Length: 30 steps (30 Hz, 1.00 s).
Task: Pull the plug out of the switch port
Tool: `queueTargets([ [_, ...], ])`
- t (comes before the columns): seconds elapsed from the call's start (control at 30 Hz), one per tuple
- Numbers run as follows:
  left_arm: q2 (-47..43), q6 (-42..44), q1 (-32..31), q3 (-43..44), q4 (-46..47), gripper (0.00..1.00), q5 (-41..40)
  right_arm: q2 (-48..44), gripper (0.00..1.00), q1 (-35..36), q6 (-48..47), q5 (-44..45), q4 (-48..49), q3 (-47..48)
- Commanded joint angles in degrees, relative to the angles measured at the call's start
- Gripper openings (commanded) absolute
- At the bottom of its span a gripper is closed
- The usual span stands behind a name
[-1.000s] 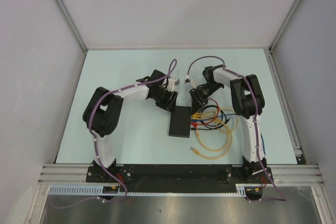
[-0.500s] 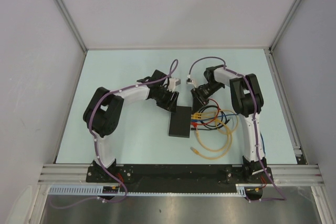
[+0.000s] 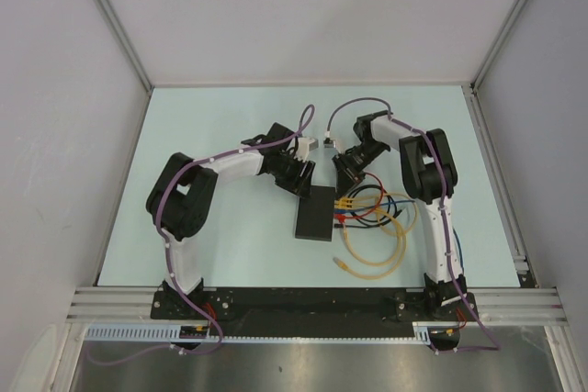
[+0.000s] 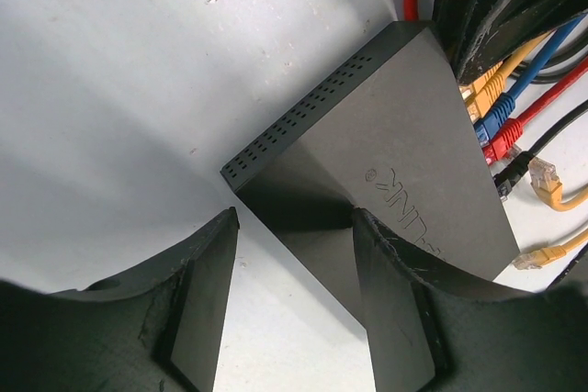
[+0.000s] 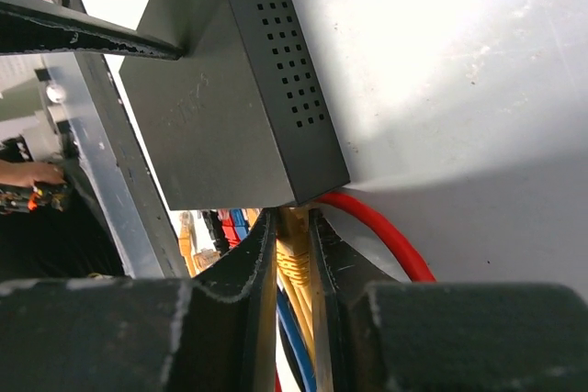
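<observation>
Right wrist view has the right gripper [image 5: 290,300] pinching the yellow plug [image 5: 294,259]. Its two black fingers press the plug's sides just short of the switch [image 5: 230,107].

The switch lies mid-table, just near of both grippers, with its sockets on the right edge. It is a flat, matte, dark-grey box with sharp corners, rows of small vent holes on its side wall and a raised logo on top. It looks rigid and probably light, so a tug on the plug may drag it across the smooth pale table [image 4: 119,89].

The left gripper [image 4: 294,309] is about half open. One finger hangs over the switch's top and the other over the table beside it, holding nothing. Pressing down there would likely steady the box.

The plug is a small ribbed boot, hard at the tip and probably rubbery behind. The boot is the place to grip, since the cord would only stretch and slip. A latch tab may need squeezing, but none can be made out. The pull should probably run straight out along the socket.

A red cable [image 5: 386,236] and a blue cable [image 5: 287,337] crowd close on either side, glossy, round and limp. They leave the fingers little room.
</observation>
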Motion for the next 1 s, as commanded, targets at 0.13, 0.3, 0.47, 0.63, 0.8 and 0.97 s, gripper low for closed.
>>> queueTargets([
  [0.13,1.54,1.88,-0.58,0.79,0.17,0.59,-1.75,4.52,0.05,0.09,-9.82,8.62,-3.82,4.60],
  [0.3,1.98,1.79,-0.66,0.96,-0.18,0.54,-2.45,5.76,0.04,-0.27,-7.12,5.98,-4.11,4.53],
  [0.47,2.59,1.97,-1.28,1.49,-0.70,0.26,-3.06,3.57,0.04,-0.44,-2.90,3.60,1.34,-2.23],
  [0.63,3.47,2.23,-1.81,2.19,-0.97,0.14,-3.24,3.65,0.04,-0.71,-0.17,4.92,3.01,0.29],
  [0.8,4.79,2.50,-2.16,3.16,-1.41,0.11,-3.06,5.32,0.04,-0.44,2.56,5.63,3.19,4.52],
  [0.97,5.23,2.50,-2.25,3.60,-1.41,0.09,-3.24,3.13,0.04,-0.18,-2.62,10.63,0.82,1.45],
])
